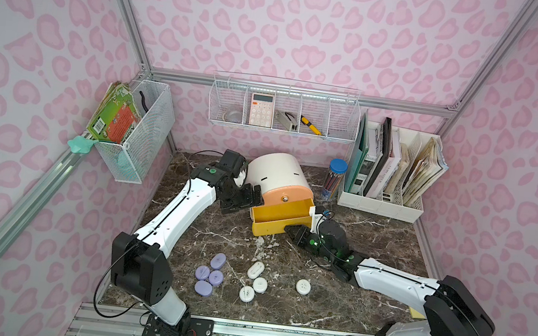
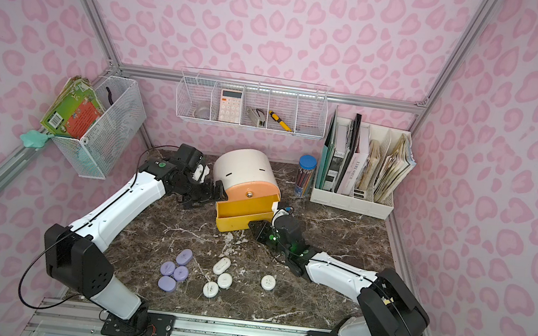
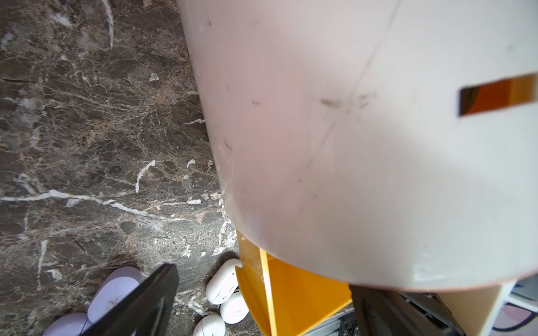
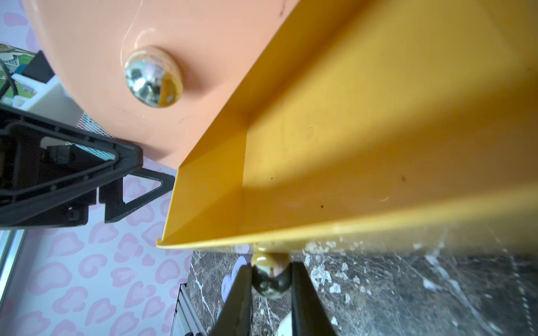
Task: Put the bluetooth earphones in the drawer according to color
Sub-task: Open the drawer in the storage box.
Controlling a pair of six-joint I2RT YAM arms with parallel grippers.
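Note:
The drawer cabinet [image 1: 276, 171] is white and round-topped, standing at the back middle of the marble table. Its peach front [image 4: 96, 58] is closed, and the yellow drawer [image 1: 280, 219] below it is pulled out with its inside bare. My right gripper [image 4: 270, 279] is shut on the yellow drawer's metal knob. My left gripper [image 1: 242, 202] is open against the cabinet's left side; its fingers [image 3: 145, 302] are wide apart. Several lavender earphones [image 1: 210, 275] and several white earphones [image 1: 257, 281] lie on the table in front, in both top views.
A white file rack [image 1: 386, 197] with books stands at the back right, a blue-lidded pencil tube [image 1: 334, 180] beside it. A wire shelf [image 1: 283, 111] hangs on the back wall. A mesh basket [image 1: 139, 132] hangs at the left.

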